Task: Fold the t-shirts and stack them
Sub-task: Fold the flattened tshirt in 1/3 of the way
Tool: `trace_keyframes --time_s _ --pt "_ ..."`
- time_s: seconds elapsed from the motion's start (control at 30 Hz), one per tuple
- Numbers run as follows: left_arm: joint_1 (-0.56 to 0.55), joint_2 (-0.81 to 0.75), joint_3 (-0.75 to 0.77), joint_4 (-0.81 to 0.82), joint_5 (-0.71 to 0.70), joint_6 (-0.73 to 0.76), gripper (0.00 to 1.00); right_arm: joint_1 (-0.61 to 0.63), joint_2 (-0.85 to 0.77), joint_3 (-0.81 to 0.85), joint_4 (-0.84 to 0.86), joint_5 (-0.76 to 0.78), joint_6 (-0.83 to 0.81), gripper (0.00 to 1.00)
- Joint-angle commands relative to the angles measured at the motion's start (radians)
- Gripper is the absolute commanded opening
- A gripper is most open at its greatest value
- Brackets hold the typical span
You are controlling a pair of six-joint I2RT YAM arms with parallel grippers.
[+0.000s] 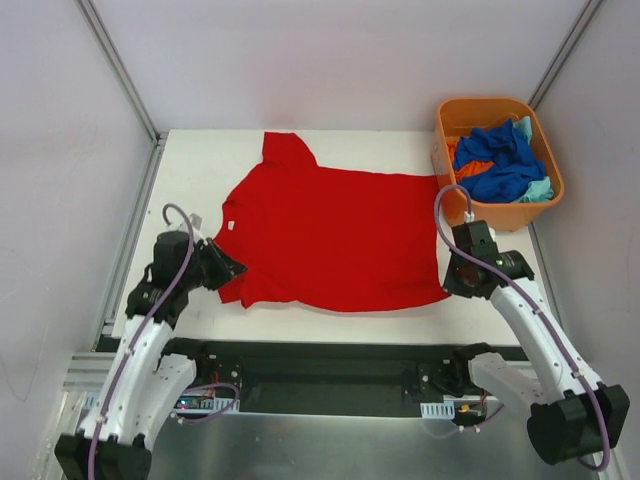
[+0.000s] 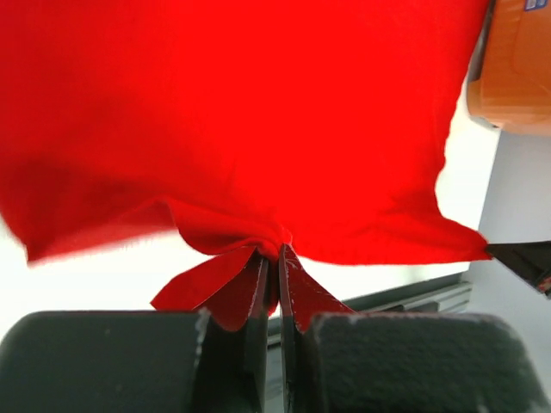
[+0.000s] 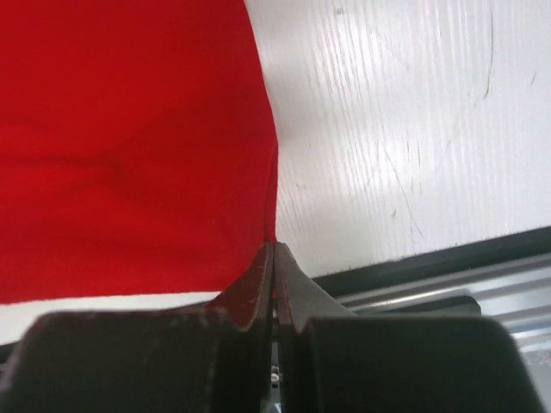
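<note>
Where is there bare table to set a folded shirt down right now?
Far-left corner of the table, left of the red t-shirt; far strip between its far sleeve and the orange tub. Near edge is crowded: left gripper and right gripper pinch the shirt there.

Red t-shirt (image 1: 335, 235) spread out, near side lifted, collar left; remaining shirts (image 1: 503, 165), blue, orange, teal, crumpled in tub (image 1: 482, 103).

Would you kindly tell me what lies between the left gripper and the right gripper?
The red t-shirt is spread between them, its near edge running from left gripper to right gripper; the top view shows it.
</note>
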State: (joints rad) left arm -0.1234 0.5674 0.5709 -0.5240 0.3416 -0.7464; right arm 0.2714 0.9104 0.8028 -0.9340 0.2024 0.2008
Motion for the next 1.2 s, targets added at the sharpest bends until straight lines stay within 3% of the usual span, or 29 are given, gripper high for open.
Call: trace_keyframes --time_s 0.0,0.27,0.83,1.03,1.17 --pt "-0.005 0.21 0.128 0.242 0.05 0.145 0.0 -0.004 0.076 0.087 0.099 0.058 0.02 0.01" --pt "-0.009 0.495 0.302 0.403 0.014 0.217 0.0 -0.005 0.261 0.234 0.119 0.111 -0.012 0.01" --pt "-0.01 1.1 0.786 0.407 0.188 0.416 0.0 -0.049 0.541 0.424 0.13 0.173 -0.041 0.01" --pt "-0.01 1.268 0.92 0.406 0.203 0.49 0.12 -0.063 0.64 0.498 0.13 0.218 -0.035 0.01" --pt "-0.009 1.432 1.053 0.388 0.234 0.519 0.15 -0.064 0.711 0.547 0.123 0.233 -0.028 0.02"
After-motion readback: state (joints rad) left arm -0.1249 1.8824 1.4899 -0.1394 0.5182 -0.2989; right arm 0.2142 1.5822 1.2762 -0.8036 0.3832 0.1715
